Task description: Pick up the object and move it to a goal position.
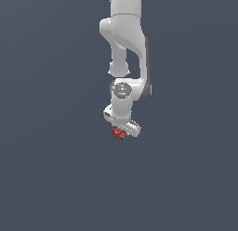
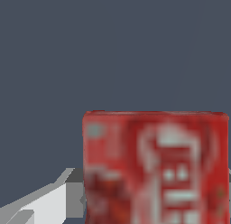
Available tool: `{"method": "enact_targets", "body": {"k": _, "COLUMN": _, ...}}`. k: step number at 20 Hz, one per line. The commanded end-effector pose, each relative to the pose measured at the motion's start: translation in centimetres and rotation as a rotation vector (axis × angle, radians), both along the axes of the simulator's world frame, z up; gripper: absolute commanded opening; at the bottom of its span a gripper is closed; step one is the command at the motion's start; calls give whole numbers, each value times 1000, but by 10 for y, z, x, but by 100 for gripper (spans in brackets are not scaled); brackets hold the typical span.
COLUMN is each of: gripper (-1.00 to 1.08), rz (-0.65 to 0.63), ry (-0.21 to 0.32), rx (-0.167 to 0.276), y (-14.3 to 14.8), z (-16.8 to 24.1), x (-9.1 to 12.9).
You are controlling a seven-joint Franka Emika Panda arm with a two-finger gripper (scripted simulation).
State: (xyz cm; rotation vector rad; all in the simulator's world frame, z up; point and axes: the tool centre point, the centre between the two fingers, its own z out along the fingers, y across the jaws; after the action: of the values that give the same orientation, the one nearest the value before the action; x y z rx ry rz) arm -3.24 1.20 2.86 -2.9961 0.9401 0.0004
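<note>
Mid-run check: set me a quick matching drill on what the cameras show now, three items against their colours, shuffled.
Items:
1. box
2. gripper
3. ground

Colours:
A. flat dark blue-grey
B. white
C. red with pale lettering

Pairs: 1-C, 2-B, 3-A.

In the exterior view the box sits right under the gripper; whether the fingers are closed on it cannot be told. In the wrist view it fills the near field, with one finger beside it.
</note>
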Motion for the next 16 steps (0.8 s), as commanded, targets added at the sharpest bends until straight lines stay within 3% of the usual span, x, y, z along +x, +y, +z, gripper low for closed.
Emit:
{"method": "enact_targets", "body": {"k": 1, "gripper": -100, "rz": 0, "ry": -1, "rx": 0, "y": -4, "z": 9, "x": -2}}
{"method": "enact_targets", "body": {"k": 16, "gripper": -100, "rz": -2, "ry": 0, "rx": 2, "y": -54, "z": 125, "x": -35}}
